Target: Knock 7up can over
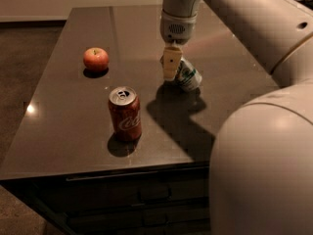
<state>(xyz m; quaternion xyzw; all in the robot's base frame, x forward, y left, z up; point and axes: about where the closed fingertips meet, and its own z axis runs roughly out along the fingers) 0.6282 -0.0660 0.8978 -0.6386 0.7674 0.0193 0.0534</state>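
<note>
In the camera view the tool (171,66) hangs low over the dark counter (63,131), beyond the upright red can (125,113) and to its right. It is close against the 7up can (189,76), which lies tilted, farther right of the red can. Whether the tool is clenched or released cannot be told. An apple (96,59) sits beyond the red can, to its left.

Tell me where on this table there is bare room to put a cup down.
Free: the near left corner of the table, left of the red can; and the far strip behind the apple. Crowded: the middle right, where the pincer is at the 7up can.
</note>
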